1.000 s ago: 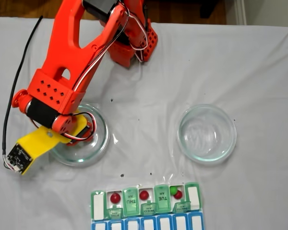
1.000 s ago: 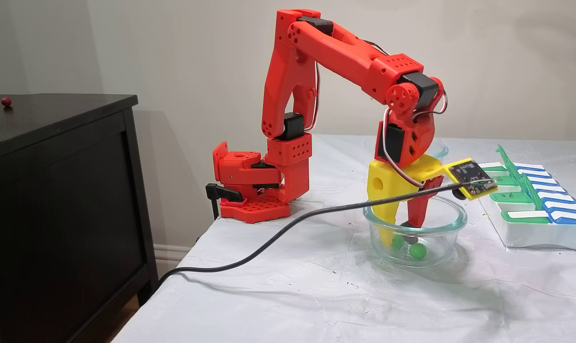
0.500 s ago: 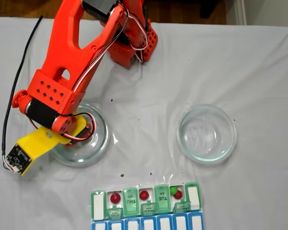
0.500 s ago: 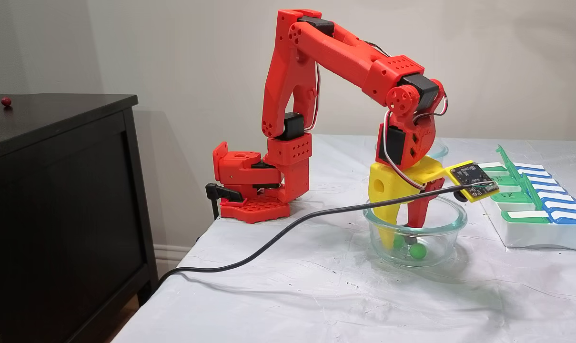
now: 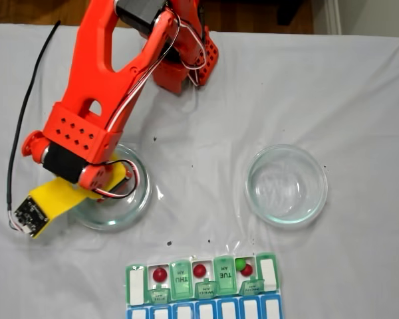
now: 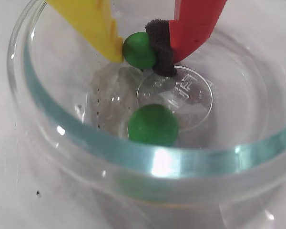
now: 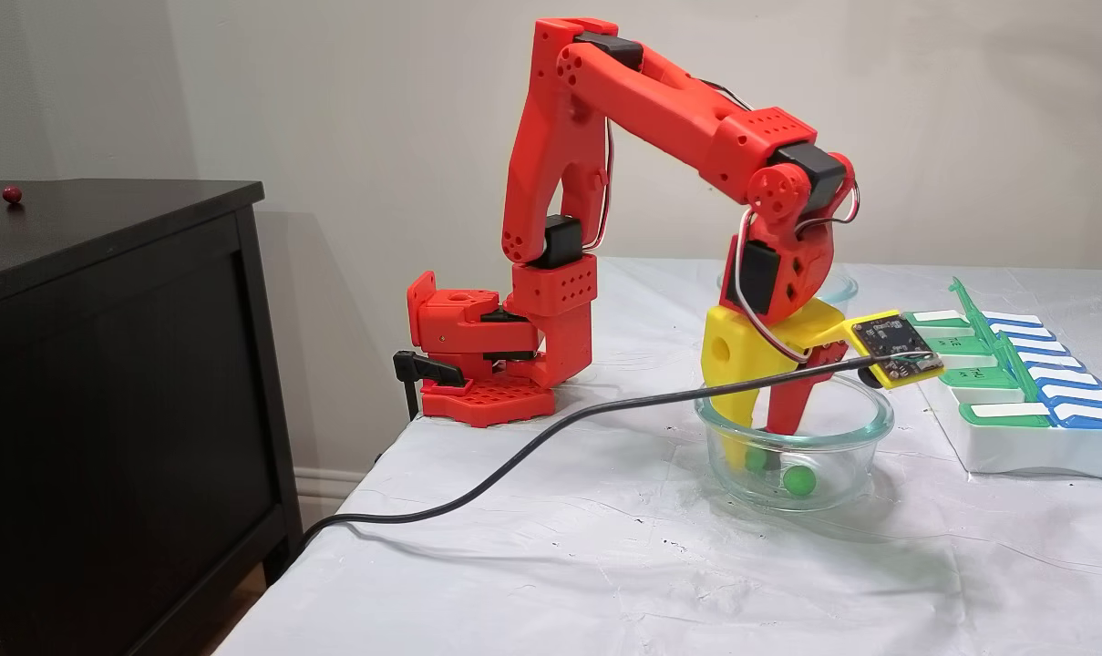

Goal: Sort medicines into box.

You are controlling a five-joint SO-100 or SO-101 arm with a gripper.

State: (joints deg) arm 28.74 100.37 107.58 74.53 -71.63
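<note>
My gripper (image 6: 140,53) reaches down into a clear glass dish (image 6: 181,162), its yellow finger (image 6: 97,26) and its red finger with a black foam pad shut on a green ball (image 6: 138,46). A second green ball (image 6: 152,125) lies loose on the dish floor. From the side, the gripper (image 7: 758,451) stands inside the dish (image 7: 842,456) with the loose ball (image 7: 798,479) beside it. The box (image 5: 269,276) lies at the table's front edge, holding three red balls (image 5: 160,274) and one green ball (image 5: 241,264) in open compartments.
An empty glass dish (image 5: 286,185) stands to the right of the arm's dish (image 5: 143,193). A black cable (image 7: 514,456) trails from the wrist camera across the cloth. The arm's base (image 5: 183,63) is at the back. A red ball (image 7: 11,193) rests on the black cabinet.
The red finger has closed in toward the yellow one, pinching one green ball. The wrist has tilted and shifted slightly; the other green ball stays put.
</note>
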